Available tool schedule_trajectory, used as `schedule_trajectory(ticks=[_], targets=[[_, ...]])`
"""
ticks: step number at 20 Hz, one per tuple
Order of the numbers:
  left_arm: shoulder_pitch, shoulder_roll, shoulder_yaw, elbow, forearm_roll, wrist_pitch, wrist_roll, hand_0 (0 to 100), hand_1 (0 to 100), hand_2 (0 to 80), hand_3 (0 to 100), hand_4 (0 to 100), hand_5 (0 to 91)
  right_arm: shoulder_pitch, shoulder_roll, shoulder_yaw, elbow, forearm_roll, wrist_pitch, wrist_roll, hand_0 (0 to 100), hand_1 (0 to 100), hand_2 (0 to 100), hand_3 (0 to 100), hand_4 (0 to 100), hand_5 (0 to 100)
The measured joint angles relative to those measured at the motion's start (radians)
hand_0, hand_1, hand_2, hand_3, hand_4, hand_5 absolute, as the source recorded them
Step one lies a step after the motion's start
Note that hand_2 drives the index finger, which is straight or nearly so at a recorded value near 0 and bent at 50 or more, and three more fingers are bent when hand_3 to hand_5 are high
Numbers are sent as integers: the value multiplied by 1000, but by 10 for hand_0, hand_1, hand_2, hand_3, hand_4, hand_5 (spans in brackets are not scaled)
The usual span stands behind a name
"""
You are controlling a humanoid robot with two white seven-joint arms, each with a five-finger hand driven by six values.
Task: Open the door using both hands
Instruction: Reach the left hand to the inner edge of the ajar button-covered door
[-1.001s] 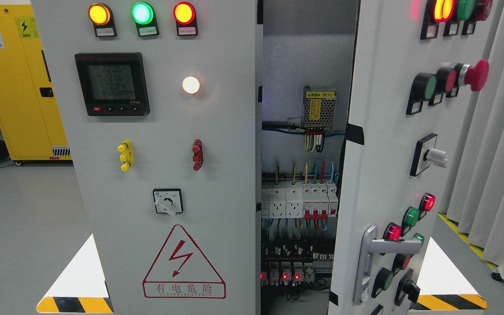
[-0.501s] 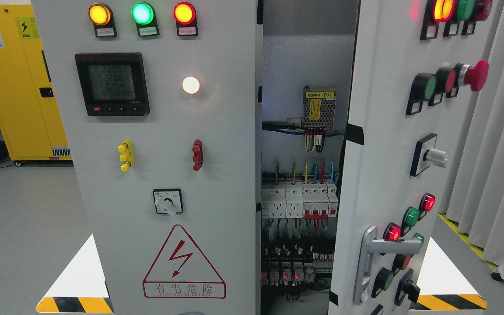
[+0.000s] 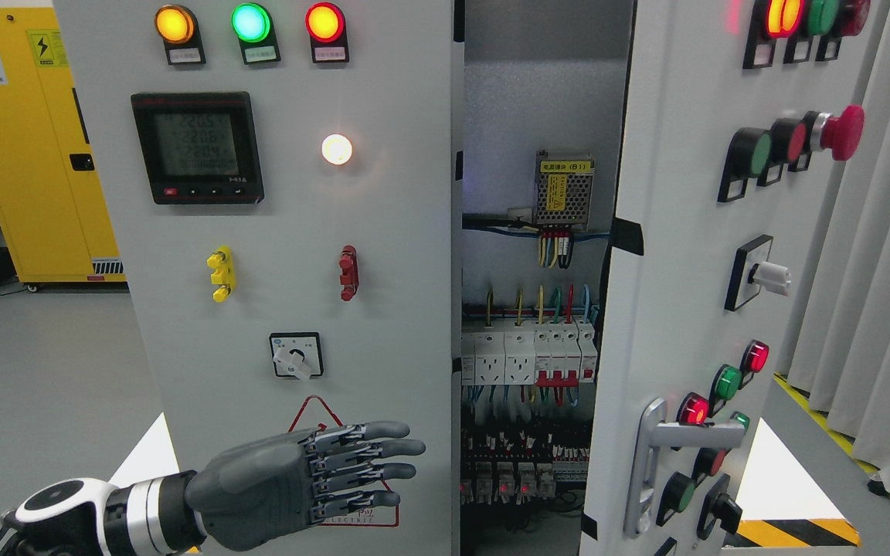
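— One hand: the left hand has just risen into view, fingers extended, holding nothing, before the left door.
— Meaning?
— Likely reaching for that door's right edge; right door already ajar.

**Hidden and cut off**

The left hand covers most of the warning sign behind it. Its arm runs off the bottom-left corner. Meter digits above the hand are too blurred to read.
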Motion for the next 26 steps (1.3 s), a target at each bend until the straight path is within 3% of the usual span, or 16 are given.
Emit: schedule_trajectory(ticks=[11,26], targets=[[-260,-144,-8,127,29,123,5,120,556,0,0,0,0,0,0,-1,1,0,0,-5,0,500,40,0,0,0],[-429,-339,-15,307,28,167,5,120,556,0,0,0,0,0,-1,-1,2,0,0,-8,0,500,40,0,0,0]])
